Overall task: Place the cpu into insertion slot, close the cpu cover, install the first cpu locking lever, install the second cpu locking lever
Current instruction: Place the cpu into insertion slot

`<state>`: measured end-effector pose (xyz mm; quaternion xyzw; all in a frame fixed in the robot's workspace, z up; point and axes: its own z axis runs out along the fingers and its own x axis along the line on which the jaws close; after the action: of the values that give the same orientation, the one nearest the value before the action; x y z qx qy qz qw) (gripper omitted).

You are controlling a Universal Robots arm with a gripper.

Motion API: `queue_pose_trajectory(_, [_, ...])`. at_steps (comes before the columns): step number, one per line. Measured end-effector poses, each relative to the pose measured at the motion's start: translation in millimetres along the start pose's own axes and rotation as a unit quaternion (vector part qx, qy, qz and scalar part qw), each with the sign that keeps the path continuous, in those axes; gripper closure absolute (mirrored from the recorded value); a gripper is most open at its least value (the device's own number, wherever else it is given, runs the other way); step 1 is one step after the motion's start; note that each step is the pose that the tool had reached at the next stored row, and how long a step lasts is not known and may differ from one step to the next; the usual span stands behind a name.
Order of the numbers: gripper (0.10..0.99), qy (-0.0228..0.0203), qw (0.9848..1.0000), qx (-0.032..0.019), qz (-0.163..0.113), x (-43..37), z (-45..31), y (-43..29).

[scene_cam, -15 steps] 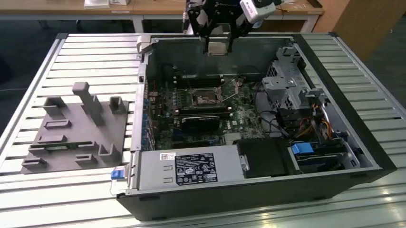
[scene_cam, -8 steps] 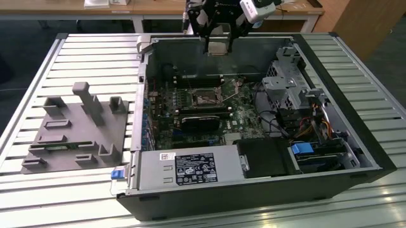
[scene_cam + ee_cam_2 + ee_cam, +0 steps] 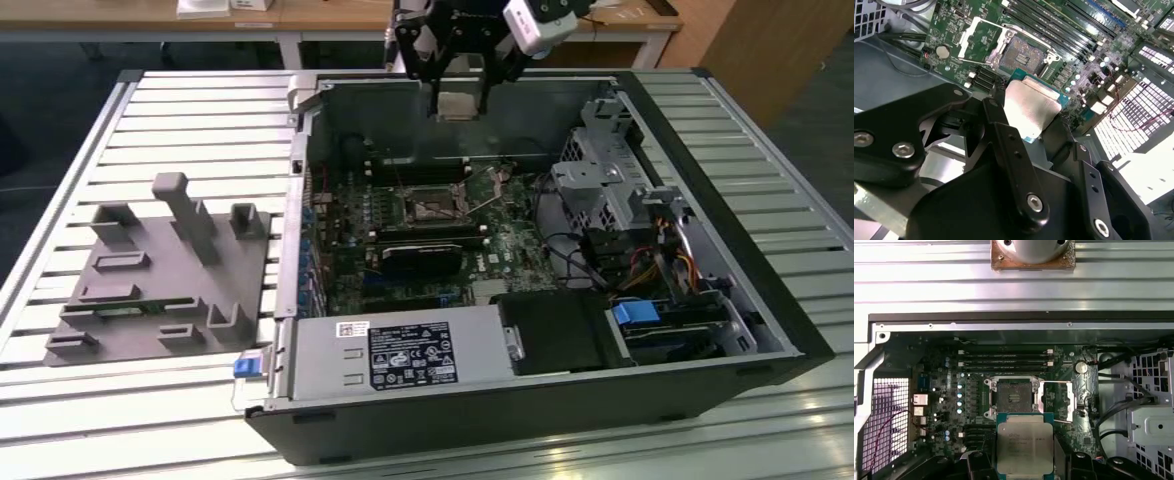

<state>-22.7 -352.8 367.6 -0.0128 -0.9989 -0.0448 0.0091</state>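
Note:
My gripper (image 3: 457, 98) hangs above the motherboard in the open computer case, shut on the cpu (image 3: 457, 105). In both wrist views the cpu (image 3: 1031, 107) (image 3: 1025, 446) is a flat silver square on a green base, pinched by its edges between the black fingers (image 3: 999, 120). The insertion slot (image 3: 434, 206) (image 3: 1024, 55) (image 3: 1013, 399) lies bare on the green motherboard, apart from the chip, with its dark contact field showing. The cpu cover (image 3: 1072, 401) stands swung open beside the slot.
The black case (image 3: 747, 300) lies on its side on a slatted metal table (image 3: 187, 110). A grey power supply (image 3: 400, 355) fills its near end and a drive cage (image 3: 607, 180) stands at the exterior view's right. A grey fixture block (image 3: 160, 270) sits left of the case.

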Motion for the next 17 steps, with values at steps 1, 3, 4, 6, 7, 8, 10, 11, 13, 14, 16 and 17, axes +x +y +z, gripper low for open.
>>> queue_pose_trajectory(1, [0.545,0.0,1.0,0.0,0.0,0.0,1.8,-0.2])
queue_pose_trajectory(3, [0.545,0.0,1.0,-0.0001,0.0,-0.1,5.5,-0.5])
queue_pose_trajectory(4, [0.545,-0.0001,1.0,-0.0001,0.0,-0.2,7.3,-0.6])
queue_pose_trajectory(6, [0.545,0.0,1.0,0.0,0.0,-0.2,11.0,-1.0])
queue_pose_trajectory(7, [0.545,0.0,1.0,0.0,0.0,-0.3,12.8,-1.1])
queue_pose_trajectory(8, [0.545,0.0,1.0,0.0,0.0,-0.3,14.5,-1.3])
queue_pose_trajectory(10, [0.545,-0.0001,1.0,0.0,0.0,-0.3,18.1,-1.6])
queue_pose_trajectory(11, [0.545,-0.0001,1.0,0.0,0.0,-0.3,20.0,-1.8])
queue_pose_trajectory(13, [0.545,-0.0001,1.0,0.0,0.0,-0.2,23.6,-2.1])
queue_pose_trajectory(14, [0.545,-0.0002,1.0,-0.0001,0.0,-0.1,25.5,-2.3])
queue_pose_trajectory(16, [0.545,-0.0001,1.0,0.0,0.0,-0.1,29.0,-2.6])
queue_pose_trajectory(17, [0.545,-0.0002,1.0,0.0,0.0,0.0,30.9,-2.8])
